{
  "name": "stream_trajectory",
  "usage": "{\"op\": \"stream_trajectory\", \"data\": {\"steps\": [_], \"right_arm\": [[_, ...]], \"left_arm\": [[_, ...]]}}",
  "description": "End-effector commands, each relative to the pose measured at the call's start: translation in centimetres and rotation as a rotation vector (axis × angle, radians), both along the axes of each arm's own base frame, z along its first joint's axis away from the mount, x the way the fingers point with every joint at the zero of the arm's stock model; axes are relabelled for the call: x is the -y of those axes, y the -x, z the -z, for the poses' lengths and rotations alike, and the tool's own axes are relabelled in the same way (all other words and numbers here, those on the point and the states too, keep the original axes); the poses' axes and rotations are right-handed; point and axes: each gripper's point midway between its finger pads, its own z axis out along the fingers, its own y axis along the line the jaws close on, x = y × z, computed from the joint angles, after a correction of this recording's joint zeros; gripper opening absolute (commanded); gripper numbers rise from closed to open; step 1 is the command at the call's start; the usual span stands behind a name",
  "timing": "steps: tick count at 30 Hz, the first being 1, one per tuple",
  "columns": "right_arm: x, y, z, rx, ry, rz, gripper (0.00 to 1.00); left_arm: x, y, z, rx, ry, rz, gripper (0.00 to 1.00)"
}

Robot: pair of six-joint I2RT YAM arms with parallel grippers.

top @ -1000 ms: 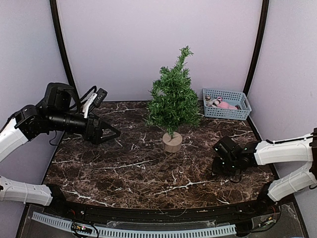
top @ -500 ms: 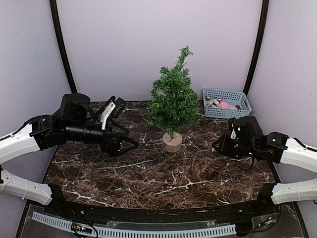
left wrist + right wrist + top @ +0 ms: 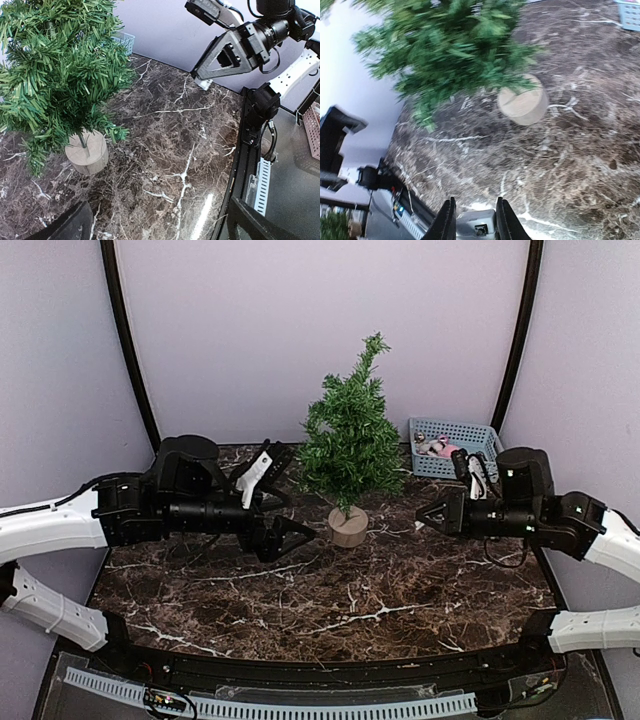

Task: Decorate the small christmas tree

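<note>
The small christmas tree (image 3: 350, 440) stands upright mid-table on its round wooden base (image 3: 348, 527). It also shows in the left wrist view (image 3: 55, 65) and, blurred, in the right wrist view (image 3: 455, 45). My left gripper (image 3: 292, 536) hovers just left of the base; in its own view (image 3: 160, 231) the jaws stand wide open and empty. My right gripper (image 3: 430, 517) hovers right of the base and points at it. In its own view (image 3: 475, 222) the fingers (image 3: 447, 222) stand a narrow gap apart, with an unclear grey block low between them.
A light blue basket (image 3: 480, 468) with pink and white ornaments (image 3: 448, 448) stands at the back right, behind my right arm. The dark marble table (image 3: 330, 590) ends at a black front rail (image 3: 330, 670). Purple walls close in the back and sides.
Both arms have swung inward toward the tree. The left gripper moved right to the base. The right gripper lifted off the table and moved back toward the tree.
</note>
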Motion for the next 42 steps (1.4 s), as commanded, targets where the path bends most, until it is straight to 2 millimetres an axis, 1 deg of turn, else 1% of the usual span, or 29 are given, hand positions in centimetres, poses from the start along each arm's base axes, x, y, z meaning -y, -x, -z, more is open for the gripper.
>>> {"op": "stream_trajectory", "data": {"steps": [1, 3, 4, 6, 8, 10, 12, 16, 19, 21, 24, 26, 28, 30, 34, 37, 39, 40, 42], "right_arm": [[-2.4, 2.2, -5.2, 0.110, -0.123, -0.202, 0.16], [-2.8, 3.0, -6.1, 0.119, -0.148, -0.252, 0.16], [-2.9, 3.3, -6.3, 0.121, -0.154, -0.270, 0.16], [-2.8, 3.3, -5.8, 0.111, -0.132, -0.270, 0.16], [-2.0, 2.5, -3.8, 0.083, -0.063, -0.211, 0.16], [-0.9, 1.6, -1.2, 0.038, 0.020, -0.133, 0.17], [-0.1, 1.0, 1.2, -0.012, 0.064, -0.072, 0.16], [1.0, 0.2, 4.3, -0.076, 0.082, 0.045, 0.16], [2.5, -0.3, 6.6, -0.120, 0.141, 0.139, 0.16], [2.7, -0.1, 7.2, -0.131, 0.153, 0.139, 0.16], [1.8, 0.4, 6.6, -0.111, 0.136, 0.065, 0.16], [1.0, 1.1, 6.1, -0.096, 0.128, -0.016, 0.16], [0.8, 1.8, 6.0, -0.100, 0.144, -0.066, 0.16], [0.2, 2.5, 5.3, -0.093, 0.133, -0.126, 0.15], [-1.6, 4.0, 2.0, -0.043, 0.007, -0.252, 0.15], [-2.4, 4.9, -0.3, -0.002, -0.075, -0.319, 0.16], [-2.7, 5.2, -1.4, 0.019, -0.110, -0.340, 0.16], [-2.8, 5.3, -1.9, 0.029, -0.122, -0.348, 0.16], [-2.9, 5.5, -2.5, 0.040, -0.144, -0.360, 0.16]], "left_arm": [[0.8, -0.9, -0.7, 0.067, -0.014, -0.014, 0.97], [1.2, -1.1, 0.8, 0.051, -0.049, -0.015, 0.97], [1.2, -1.1, 1.1, 0.045, -0.055, -0.014, 0.97], [1.4, -1.2, 1.7, 0.037, -0.058, -0.018, 0.97], [1.3, -1.5, 2.2, 0.036, -0.058, -0.040, 0.98], [1.3, -1.9, 2.7, 0.032, -0.057, -0.065, 0.98], [1.3, -2.0, 3.2, 0.016, -0.055, -0.079, 0.98], [1.3, -1.9, 4.2, -0.020, -0.047, -0.091, 0.98], [1.1, -1.8, 4.9, -0.040, -0.051, -0.099, 0.98], [0.9, -1.8, 5.3, -0.046, -0.055, -0.104, 0.98], [0.6, -1.7, 6.0, -0.051, -0.069, -0.106, 0.98], [0.6, -1.7, 6.6, -0.054, -0.081, -0.106, 0.98], [0.3, -2.3, 7.4, -0.047, -0.107, -0.137, 0.99], [0.5, -2.3, 7.9, -0.059, -0.121, -0.137, 0.99], [1.2, -2.4, 8.2, -0.070, -0.108, -0.125, 0.99], [1.3, -2.5, 8.2, -0.064, -0.106, -0.124, 0.99], [1.2, -2.7, 8.2, -0.067, -0.105, -0.130, 0.99], [1.4, -2.9, 7.7, -0.063, -0.081, -0.136, 0.99], [1.3, -3.4, 7.6, -0.068, -0.066, -0.152, 0.99]]}}
